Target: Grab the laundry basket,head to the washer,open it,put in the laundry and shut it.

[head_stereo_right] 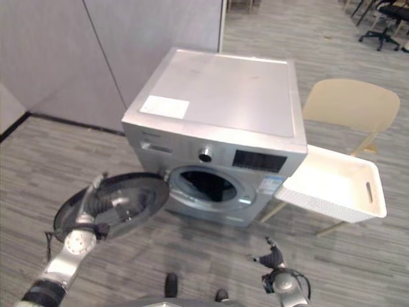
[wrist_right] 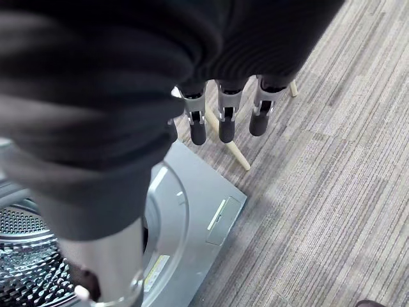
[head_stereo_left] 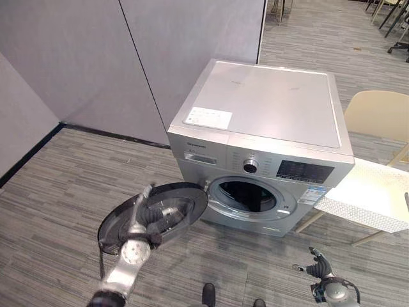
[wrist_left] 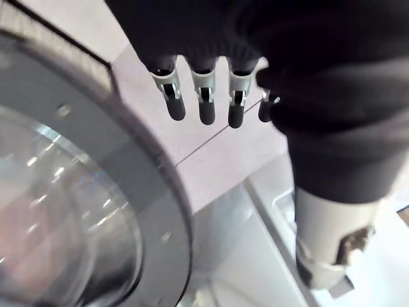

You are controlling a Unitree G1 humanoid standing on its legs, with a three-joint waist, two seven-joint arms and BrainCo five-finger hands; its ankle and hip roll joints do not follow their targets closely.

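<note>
A silver front-loading washer [head_stereo_left: 268, 102] stands before me with its round door [head_stereo_left: 185, 198] swung wide to the left, leaving the dark drum mouth [head_stereo_left: 249, 195] uncovered. My left hand [head_stereo_left: 152, 220] is moving at the door's inner face, fingers [wrist_left: 204, 96] straight and holding nothing, the door rim [wrist_left: 128, 173] close beside them. To the right of the washer a white laundry basket [head_stereo_right: 332, 185] sits on a beige chair [head_stereo_left: 377, 115]; its inside looks plain white. Low by the washer's right front corner, my right hand [head_stereo_left: 317, 267] hangs open with its fingers [wrist_right: 223, 115] relaxed above the floor.
Grey partition walls [head_stereo_left: 77, 64] close off the back left, right behind the washer. The chair's wooden leg [wrist_right: 230, 147] stands near the washer's right side. Striped grey floor [head_stereo_left: 57, 185] lies open to the left and in front. Office chairs [head_stereo_right: 383, 25] stand far back right.
</note>
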